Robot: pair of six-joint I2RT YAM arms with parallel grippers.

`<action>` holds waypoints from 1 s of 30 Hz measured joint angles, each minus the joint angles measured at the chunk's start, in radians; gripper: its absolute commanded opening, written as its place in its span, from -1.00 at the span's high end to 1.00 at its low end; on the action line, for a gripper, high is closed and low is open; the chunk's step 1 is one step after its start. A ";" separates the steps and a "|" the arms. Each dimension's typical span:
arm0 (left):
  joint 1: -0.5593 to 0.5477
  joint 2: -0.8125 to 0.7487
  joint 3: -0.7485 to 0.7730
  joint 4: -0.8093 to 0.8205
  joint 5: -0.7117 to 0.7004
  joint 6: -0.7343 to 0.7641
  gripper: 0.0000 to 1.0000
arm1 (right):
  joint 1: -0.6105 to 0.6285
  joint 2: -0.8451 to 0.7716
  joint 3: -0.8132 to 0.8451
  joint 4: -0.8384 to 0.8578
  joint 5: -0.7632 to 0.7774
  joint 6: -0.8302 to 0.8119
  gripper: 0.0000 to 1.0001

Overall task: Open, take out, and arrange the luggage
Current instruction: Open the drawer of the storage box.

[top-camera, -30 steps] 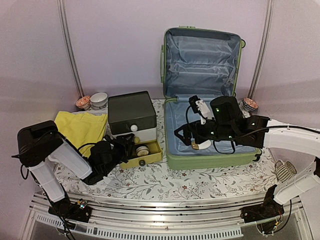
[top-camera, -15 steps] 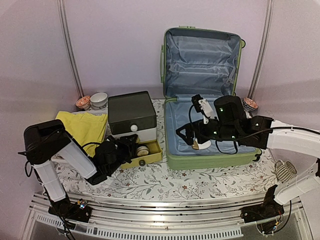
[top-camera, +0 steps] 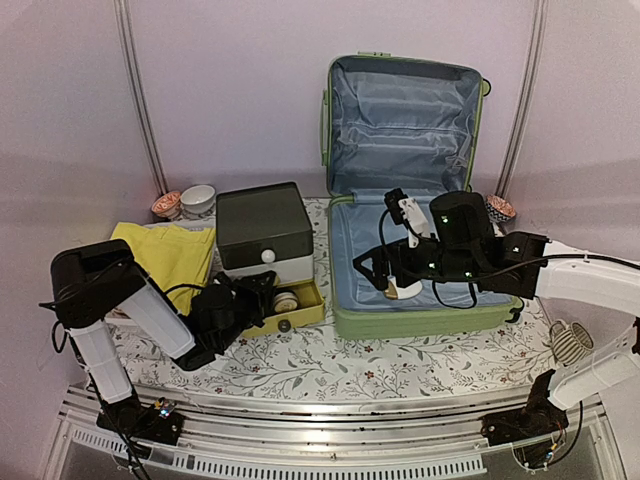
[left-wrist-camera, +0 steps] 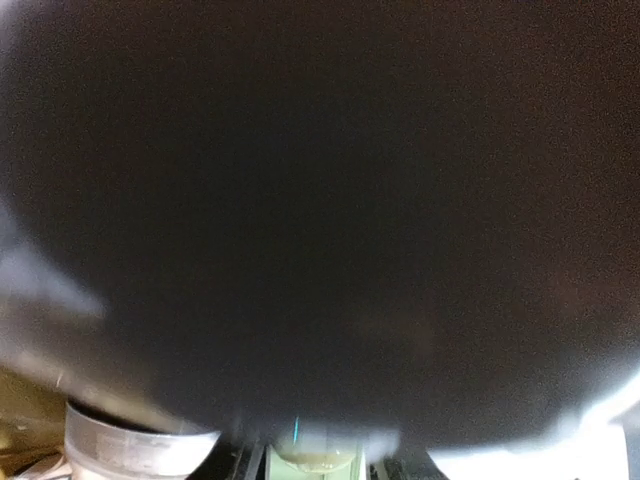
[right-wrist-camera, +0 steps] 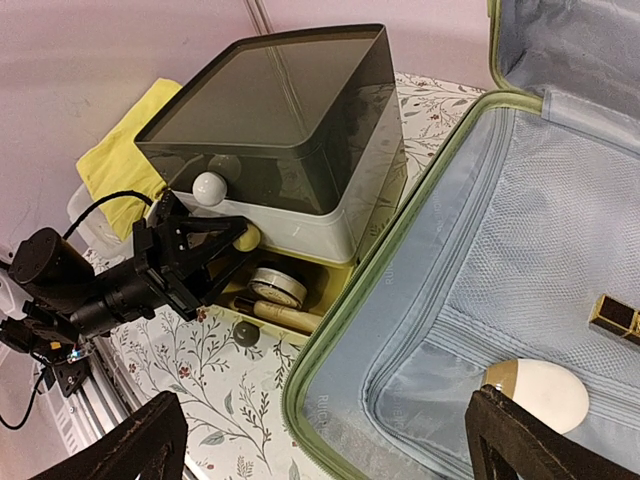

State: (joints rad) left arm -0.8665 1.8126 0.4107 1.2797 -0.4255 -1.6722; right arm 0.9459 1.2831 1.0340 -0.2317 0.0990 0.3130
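The luggage [top-camera: 400, 322] lies open, its lid standing against the wall and its blue lining bare. A white egg-shaped thing [right-wrist-camera: 540, 392] and a small gold-and-dark box [right-wrist-camera: 615, 317] rest in the lower half. My right gripper [top-camera: 372, 240] hangs over that half near the green rim [right-wrist-camera: 400, 250], jaws wide open and empty. My left gripper [top-camera: 262, 290] reaches to the white drawer [top-camera: 305, 312] of the dark-lidded drawer box [top-camera: 265, 230]. Its fingers [right-wrist-camera: 200, 245] meet on the drawer's pale yellow round knob [right-wrist-camera: 247, 237]. The left wrist view is mostly dark, with that round knob [left-wrist-camera: 312, 455] between the jaws.
A round tin [right-wrist-camera: 277, 287] and a tube [right-wrist-camera: 285, 317] lie in the yellow drawer, behind its knob [right-wrist-camera: 246, 333]. A yellow cloth [top-camera: 165, 250] lies at the left, with bowls [top-camera: 190, 200] behind it. Another bowl [top-camera: 500, 208] and a white ribbed thing [top-camera: 570, 345] sit to the right.
My left arm has pushed forward to the drawer and its jaws have narrowed. The right gripper has drifted slightly to the right over the luggage, still open.
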 measured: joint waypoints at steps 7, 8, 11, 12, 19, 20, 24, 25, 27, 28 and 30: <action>-0.045 -0.001 -0.003 0.000 -0.063 -0.005 0.47 | 0.000 0.000 0.000 0.000 0.000 0.000 -0.98; -0.054 -0.003 -0.007 0.000 -0.071 -0.006 0.47 | 0.000 0.000 0.000 0.000 0.000 0.000 -0.97; -0.080 -0.016 -0.021 -0.001 -0.092 -0.013 0.48 | 0.000 -0.002 -0.002 0.000 0.000 0.000 -0.98; -0.092 -0.020 -0.026 -0.003 -0.099 -0.017 0.47 | 0.000 -0.002 -0.002 0.000 0.000 0.000 -0.98; -0.144 -0.068 -0.041 -0.059 -0.144 -0.035 0.47 | 0.000 -0.003 -0.009 0.000 0.000 0.000 -0.97; -0.151 -0.079 -0.042 -0.073 -0.149 -0.040 0.48 | 0.000 -0.003 -0.010 0.000 0.000 0.000 -0.97; -0.179 -0.122 -0.045 -0.143 -0.174 -0.054 0.47 | -0.001 -0.003 -0.015 0.000 -0.001 0.001 -0.98; -0.183 -0.126 -0.045 -0.150 -0.178 -0.057 0.47 | -0.002 -0.003 -0.015 0.000 -0.001 0.001 -0.98; -0.194 -0.133 -0.045 -0.163 -0.188 -0.064 0.47 | -0.002 -0.003 -0.015 0.000 -0.002 0.001 -0.98; -0.198 -0.134 -0.045 -0.166 -0.191 -0.066 0.47 | -0.003 -0.003 -0.015 0.000 -0.002 0.001 -0.98; -0.207 -0.135 -0.045 -0.173 -0.200 -0.070 0.47 | -0.003 -0.003 -0.015 0.000 -0.004 0.000 -0.98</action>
State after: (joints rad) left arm -1.0733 1.6775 0.3653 1.1065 -0.6250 -1.7424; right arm 0.9428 1.2797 1.0191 -0.2314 0.0948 0.3134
